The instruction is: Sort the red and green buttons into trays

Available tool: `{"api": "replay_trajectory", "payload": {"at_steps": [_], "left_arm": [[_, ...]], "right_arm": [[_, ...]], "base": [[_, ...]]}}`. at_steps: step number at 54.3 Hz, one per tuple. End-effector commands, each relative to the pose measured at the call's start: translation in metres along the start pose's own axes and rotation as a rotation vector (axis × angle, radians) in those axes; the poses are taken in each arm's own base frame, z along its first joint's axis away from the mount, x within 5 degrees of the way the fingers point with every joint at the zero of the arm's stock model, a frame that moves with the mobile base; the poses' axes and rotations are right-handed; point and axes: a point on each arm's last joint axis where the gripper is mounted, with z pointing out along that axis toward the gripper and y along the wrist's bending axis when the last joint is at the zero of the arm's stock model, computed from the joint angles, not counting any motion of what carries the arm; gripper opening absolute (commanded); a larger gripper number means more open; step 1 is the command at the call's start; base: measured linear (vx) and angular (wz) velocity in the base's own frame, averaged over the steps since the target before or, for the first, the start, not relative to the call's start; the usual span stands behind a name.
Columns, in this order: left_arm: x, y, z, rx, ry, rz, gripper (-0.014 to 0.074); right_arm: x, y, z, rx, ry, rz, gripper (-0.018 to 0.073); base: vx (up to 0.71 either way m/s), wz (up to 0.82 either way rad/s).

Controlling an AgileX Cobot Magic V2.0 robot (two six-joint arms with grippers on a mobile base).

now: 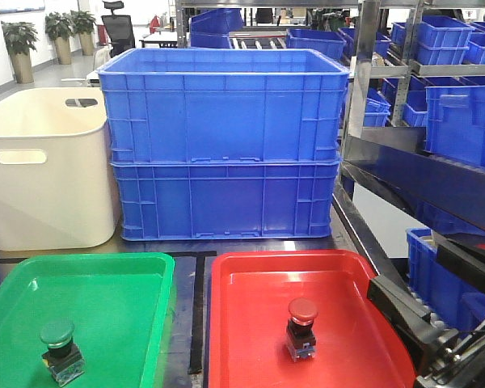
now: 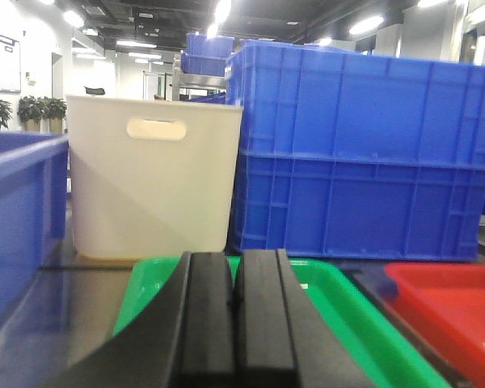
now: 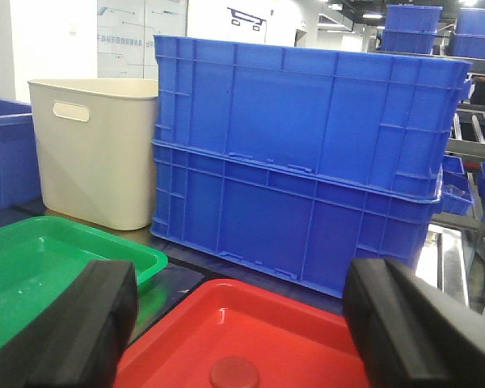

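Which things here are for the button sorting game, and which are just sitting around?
For the job: green button in the green tray; red button in the red tray.

Just sitting around: two stacked blue crates, cream tub, shelf bins, potted plants.

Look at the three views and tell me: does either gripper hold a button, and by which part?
Neither. The left gripper is shut on nothing; the right gripper is open above the red button.
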Motion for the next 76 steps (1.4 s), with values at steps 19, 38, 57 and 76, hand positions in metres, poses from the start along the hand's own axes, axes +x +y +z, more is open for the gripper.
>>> {"api": "replay_trajectory", "payload": {"at_steps": [19,38,57,76], "left_arm": [[0.032,0.004,-0.016,-0.006,0.012,0.006,-0.0007],[0.032,0.004,-0.016,-0.007,0.019,0.054,-0.0006],[0.032,0.004,-0.016,-0.006,0.017,0.054,-0.0006],[0.032,0.004,-0.016,-0.006,0.017,0.054,-0.0006]], "right_arm": [[-0.017,0.001,-0.001,-0.02,-0.099,-0.001,0.0585],[-0.017,0.001,-0.001,-0.021,-0.102,-0.001,0.0585],[-0.017,0.001,-0.001,-0.021,-0.102,-0.001,0.0585],[-0.017,0.001,-0.001,-0.021,-0.102,-0.001,0.0585]], "base": [[0.0,0.0],[0.0,0.0],[0.0,0.0],[0.0,0.0]]}}
